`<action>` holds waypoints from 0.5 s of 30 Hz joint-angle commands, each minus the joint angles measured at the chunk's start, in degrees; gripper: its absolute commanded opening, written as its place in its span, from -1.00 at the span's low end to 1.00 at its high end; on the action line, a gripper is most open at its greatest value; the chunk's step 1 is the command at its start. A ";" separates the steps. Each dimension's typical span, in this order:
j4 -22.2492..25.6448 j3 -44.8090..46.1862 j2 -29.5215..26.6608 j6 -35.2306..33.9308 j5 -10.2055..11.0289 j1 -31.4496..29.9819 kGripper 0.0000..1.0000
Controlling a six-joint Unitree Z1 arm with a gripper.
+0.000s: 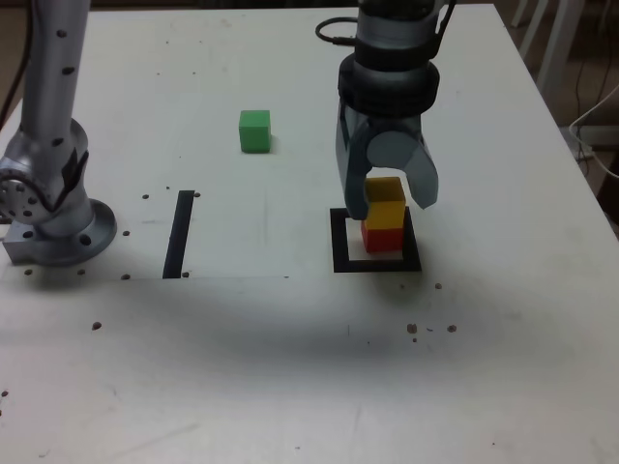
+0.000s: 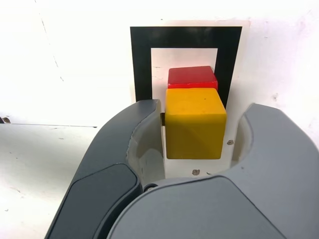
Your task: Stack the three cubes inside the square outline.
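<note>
The square outline (image 1: pixel 338 242) lies on the surface (image 1: pixel 290 387) right of centre in the exterior view. The bottom cube (image 1: pixel 382 239) sits inside it, and the top cube (image 1: pixel 387 206) rests on the bottom cube. The claw (image 1: pixel 389 203) hangs over the stack, one jaw on each side of the top cube. In the wrist view, a gap separates each jaw from the top cube (image 2: pixel 194 122). The lone cube (image 1: pixel 254 130) stands upper centre, well apart from the stack. The straight strip (image 1: pixel 179 233) lies left of centre, between the outline and the arm base (image 1: pixel 58 222) at the left edge.
</note>
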 commanded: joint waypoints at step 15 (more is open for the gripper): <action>3.46 0.51 -8.47 0.78 0.71 1.45 0.99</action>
